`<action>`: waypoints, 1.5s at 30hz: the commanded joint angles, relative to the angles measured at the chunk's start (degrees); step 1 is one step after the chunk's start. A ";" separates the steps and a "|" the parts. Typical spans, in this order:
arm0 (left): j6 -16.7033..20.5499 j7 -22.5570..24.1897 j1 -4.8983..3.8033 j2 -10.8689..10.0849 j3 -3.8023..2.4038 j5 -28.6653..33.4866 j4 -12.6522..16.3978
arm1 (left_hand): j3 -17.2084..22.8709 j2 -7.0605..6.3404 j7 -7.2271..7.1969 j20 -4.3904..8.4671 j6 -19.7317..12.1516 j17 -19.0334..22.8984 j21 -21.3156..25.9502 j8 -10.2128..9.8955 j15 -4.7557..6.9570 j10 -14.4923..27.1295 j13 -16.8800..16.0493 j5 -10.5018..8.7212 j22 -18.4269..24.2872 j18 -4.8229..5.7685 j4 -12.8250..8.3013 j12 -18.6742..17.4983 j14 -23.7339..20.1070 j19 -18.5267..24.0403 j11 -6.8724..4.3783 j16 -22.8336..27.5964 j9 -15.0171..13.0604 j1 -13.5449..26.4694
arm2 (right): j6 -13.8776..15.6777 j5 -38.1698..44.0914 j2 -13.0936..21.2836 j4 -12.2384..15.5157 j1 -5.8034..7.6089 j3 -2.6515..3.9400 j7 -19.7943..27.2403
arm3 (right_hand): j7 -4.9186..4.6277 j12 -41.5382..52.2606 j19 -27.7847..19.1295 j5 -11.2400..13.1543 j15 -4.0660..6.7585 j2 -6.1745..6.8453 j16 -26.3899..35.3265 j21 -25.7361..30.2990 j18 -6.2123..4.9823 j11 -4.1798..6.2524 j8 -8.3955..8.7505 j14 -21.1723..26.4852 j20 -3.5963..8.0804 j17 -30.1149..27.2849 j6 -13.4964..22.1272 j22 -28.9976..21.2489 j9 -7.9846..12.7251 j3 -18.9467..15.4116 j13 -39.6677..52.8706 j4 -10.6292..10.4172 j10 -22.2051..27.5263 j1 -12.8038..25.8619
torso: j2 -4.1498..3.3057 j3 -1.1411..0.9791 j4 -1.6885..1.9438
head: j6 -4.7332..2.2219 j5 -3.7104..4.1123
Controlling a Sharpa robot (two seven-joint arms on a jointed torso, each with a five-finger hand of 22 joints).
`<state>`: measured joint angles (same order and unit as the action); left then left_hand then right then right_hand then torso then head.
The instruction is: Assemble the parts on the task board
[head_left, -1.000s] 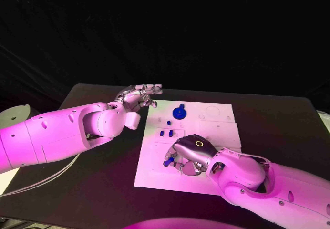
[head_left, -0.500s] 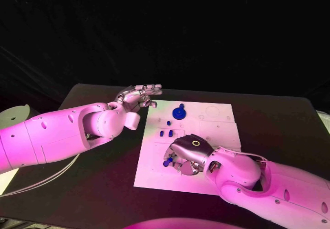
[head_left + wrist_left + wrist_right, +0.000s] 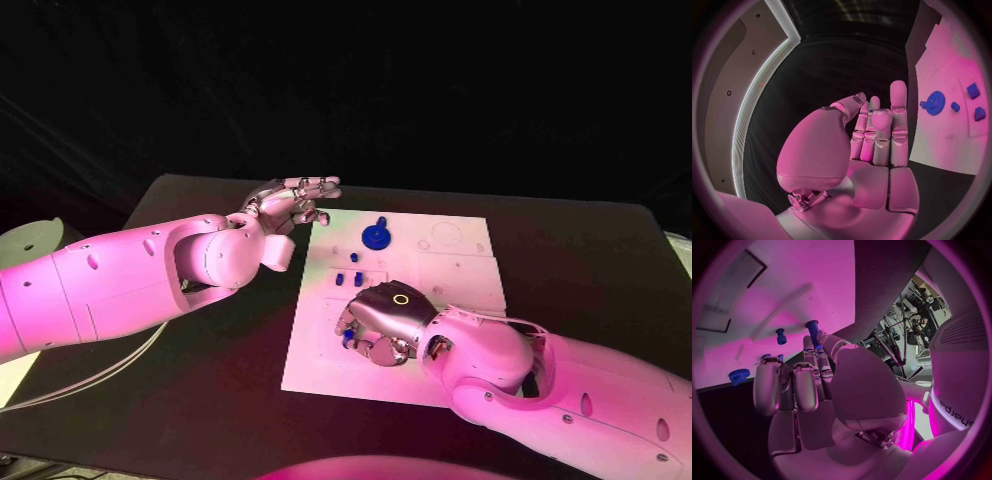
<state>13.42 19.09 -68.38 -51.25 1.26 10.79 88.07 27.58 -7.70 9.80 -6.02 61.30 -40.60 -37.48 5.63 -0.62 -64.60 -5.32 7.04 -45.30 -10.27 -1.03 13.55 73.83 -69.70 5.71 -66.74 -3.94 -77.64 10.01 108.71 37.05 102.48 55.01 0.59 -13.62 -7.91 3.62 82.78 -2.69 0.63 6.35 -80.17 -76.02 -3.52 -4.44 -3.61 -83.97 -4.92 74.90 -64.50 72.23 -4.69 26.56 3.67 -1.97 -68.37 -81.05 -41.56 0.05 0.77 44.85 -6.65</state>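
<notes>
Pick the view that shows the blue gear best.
The head view: the gear sits unobstructed at the board's far end. The left wrist view shows it near the rim, warped by the lens. The right wrist view has it off to the left of the right hand's fingers.

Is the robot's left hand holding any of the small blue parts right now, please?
No: in the left wrist view the silver left hand has nothing in it, and the blue gear-shaped part lies apart on the white task board.

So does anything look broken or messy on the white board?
Nothing stands out. The task board lies flat on the table, the blue gear and small blue parts sit on it, and the right hand holds a blue peg.
</notes>
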 commanded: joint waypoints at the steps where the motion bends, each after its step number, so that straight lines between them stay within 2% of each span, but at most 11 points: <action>1: -1.02 0.21 -0.03 0.06 -0.03 -0.23 0.15 | -0.14 0.69 0.11 -0.31 -0.47 0.07 0.25 0.34 -0.05 0.36 -0.09 -0.18 0.05 -0.19 -0.26 0.26 -0.52 -0.08 -0.15 0.28 0.00 0.03 | -0.50 0.08 -0.20 -0.63 -0.25 -0.39 -0.20 | -0.28 -0.33 -0.34 -0.02 -0.65 1.80 0.48 0.40 -0.68 -0.71 0.25 -3.28 -0.38 0.13 2.15 -0.34 0.65 -0.85 -0.31 -0.39 3.57 2.19 | -0.01 -0.06 -0.02 | -0.05 -0.05; 8: -1.03 0.14 -0.03 0.00 -0.03 -0.23 0.17 | -0.14 0.69 0.11 -0.31 -0.47 0.07 0.25 0.34 -0.05 0.36 -0.09 -0.18 0.05 -0.19 -0.26 0.26 -0.52 -0.08 -0.15 0.28 0.00 0.03 | 1.15 -0.19 -0.06 -0.86 -0.24 -0.49 -0.15 | -0.38 -0.18 -0.60 -0.04 -1.39 2.84 0.75 0.91 -0.90 -1.52 0.21 -3.15 -1.18 -0.37 5.80 -0.93 1.05 -3.40 -0.18 -0.81 8.82 2.81 | -0.01 -0.07 -0.03 | -0.07 -0.10; 16: -1.06 0.09 -0.03 -0.02 -0.03 -0.23 0.10 | -0.14 0.69 0.11 -0.31 -0.47 0.07 0.25 0.34 -0.05 0.36 -0.09 -0.18 0.05 -0.19 -0.26 0.26 -0.52 -0.08 -0.15 0.28 0.00 0.03 | 4.31 -0.10 0.44 -0.56 -0.25 -0.51 -0.01 | -0.40 -0.10 -1.05 -0.09 -2.25 3.57 1.15 1.85 -1.15 -2.56 0.11 -2.94 -2.02 -1.13 9.82 -2.04 1.05 -9.64 -0.12 -1.91 13.99 2.22 | -0.01 -0.14 -0.06 | -0.12 -0.06; 20: -1.08 0.08 -0.03 -0.03 -0.03 -0.23 0.04 | -0.14 0.69 0.11 -0.31 -0.47 0.07 0.25 0.34 -0.05 0.36 -0.09 -0.18 0.05 -0.19 -0.26 0.26 -0.52 -0.08 -0.15 0.28 0.00 0.03 | 7.83 -0.24 1.12 -0.01 -0.31 -0.50 0.50 | -0.34 0.16 -1.37 0.05 -2.66 3.25 1.32 2.61 -1.43 -2.78 0.05 -2.84 -2.29 -1.55 11.13 -2.96 0.94 -16.33 -0.02 -4.68 15.09 -0.10 | -0.05 -0.15 -0.05 | -0.27 0.10; 24: -1.16 0.06 -0.02 -0.02 -0.03 -0.23 -0.01 | -0.21 0.80 0.10 -0.31 -0.47 0.33 0.34 0.48 -0.04 0.50 -0.13 -0.19 0.11 -0.19 -0.44 0.64 -0.62 -0.11 -0.16 0.29 -0.02 0.01 | 10.56 -1.73 3.17 1.44 -0.32 -0.17 1.12 | -0.38 0.42 -1.37 -0.15 -2.45 3.09 1.38 2.85 -1.46 -2.68 -0.07 -2.81 -2.32 -1.82 11.35 -3.29 0.86 -18.70 0.04 -7.20 14.41 -2.23 | 0.04 -0.10 -0.07 | -0.45 0.41; 27: -1.21 0.04 -0.02 -0.02 -0.02 -0.23 0.00 | -0.21 0.80 0.10 -0.31 -0.47 0.33 0.34 0.48 -0.04 0.50 -0.13 -0.19 0.11 -0.19 -0.44 0.64 -0.62 -0.11 -0.16 0.29 -0.02 0.01 | 11.42 -5.49 6.15 3.28 0.09 0.39 1.40 | -0.88 1.75 -1.30 -0.17 -1.89 2.62 1.44 2.85 -1.48 -1.90 -0.30 -2.80 -1.97 -1.99 10.40 -3.29 0.72 -19.25 0.36 -8.16 11.22 -2.75 | 0.08 0.01 -0.02 | -0.73 1.01; 33: -1.16 -0.01 -0.02 -0.21 0.01 -0.23 0.34 | -0.21 0.80 0.10 -0.31 -0.47 0.33 0.34 0.48 -0.04 0.50 -0.13 -0.19 0.11 -0.19 -0.44 0.64 -0.62 -0.11 -0.16 0.29 -0.02 0.01 | 12.33 -22.17 16.23 7.73 3.37 0.96 0.99 | -1.21 6.82 -0.49 -0.77 -0.65 1.25 0.51 1.59 -1.12 -0.33 -1.72 -3.20 -0.95 -0.84 6.24 -1.80 0.23 -20.47 2.06 -9.98 -0.46 -0.89 | 0.24 0.15 -0.39 | -1.48 3.41; 37: -1.09 0.04 -0.02 -0.34 0.08 -0.23 0.64 | -0.21 0.83 0.08 -0.31 -0.46 0.38 0.35 0.51 -0.03 0.52 -0.14 -0.19 0.12 -0.20 -0.49 0.71 -0.64 -0.12 -0.17 0.29 -0.03 -0.02 | 12.06 -28.85 22.93 10.30 5.07 1.04 -2.02 | 0.49 11.09 1.72 -2.89 1.16 1.14 -2.78 -2.58 -0.01 1.95 -2.36 -4.24 0.65 3.77 4.57 3.17 0.12 -21.93 5.13 -11.35 -9.01 0.80 | 0.49 0.35 -1.01 | -1.89 4.94; 40: -1.05 0.08 -0.02 -0.47 0.37 -0.23 1.00 | -0.21 0.83 0.08 -0.31 -0.46 0.38 0.35 0.51 -0.03 0.52 -0.14 -0.19 0.12 -0.20 -0.49 0.71 -0.64 -0.12 -0.17 0.29 -0.03 -0.02 | 11.87 -30.15 27.09 11.85 5.48 0.68 -5.81 | 1.56 15.28 2.27 -5.50 2.19 1.49 -3.47 -3.69 0.28 3.02 -2.91 -4.39 1.77 4.58 3.64 4.44 0.00 -24.27 9.32 -12.91 -13.15 3.20 | 0.60 0.51 -1.36 | -2.28 6.39; 41: -1.03 0.09 -0.02 -0.52 0.45 -0.23 1.12 | -0.21 0.83 0.08 -0.31 -0.46 0.38 0.35 0.51 -0.03 0.52 -0.14 -0.19 0.12 -0.20 -0.49 0.71 -0.64 -0.12 -0.17 0.29 -0.03 -0.02 | 11.78 -30.16 28.04 12.21 5.47 0.52 -6.91 | 1.84 18.13 2.34 -6.16 2.46 1.49 -3.31 -3.84 0.32 3.34 -3.18 -4.33 2.04 4.24 3.27 4.60 -0.11 -24.96 12.19 -13.20 -14.34 3.66 | 0.63 0.54 -1.50 | -2.29 6.58; 45: -1.03 0.11 -0.03 -0.65 0.71 -0.23 1.53 | -0.21 0.83 0.08 -0.31 -0.46 0.38 0.35 0.51 -0.03 0.52 -0.14 -0.19 0.12 -0.20 -0.49 0.71 -0.64 -0.12 -0.17 0.29 -0.03 -0.02 | 11.29 -29.12 31.50 13.53 4.81 -0.05 -11.73 | 2.62 47.50 2.79 -8.60 3.17 0.15 -4.32 -4.88 0.63 4.07 -4.34 -4.55 2.78 5.57 2.23 5.90 -0.94 -28.26 44.44 -14.02 -15.79 5.76 | 0.74 0.64 -1.97 | -2.36 7.72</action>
<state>13.36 18.87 -68.38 -51.93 2.00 10.78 89.35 27.34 -7.23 9.80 -6.02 61.30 -40.32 -37.48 5.93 -0.61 -64.40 -5.40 7.04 -45.24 -10.28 -1.27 13.99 73.42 -69.70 5.51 -66.74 -3.94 -77.64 21.40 81.86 68.49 115.62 59.96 0.55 -19.51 -5.30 49.21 83.94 -11.25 3.55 6.48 -84.41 -80.79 -3.49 -0.31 -7.88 -84.00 -2.32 74.95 -62.06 74.95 -5.61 -1.61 46.12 -15.73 -83.75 -75.46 -40.96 0.54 -0.70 42.59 0.35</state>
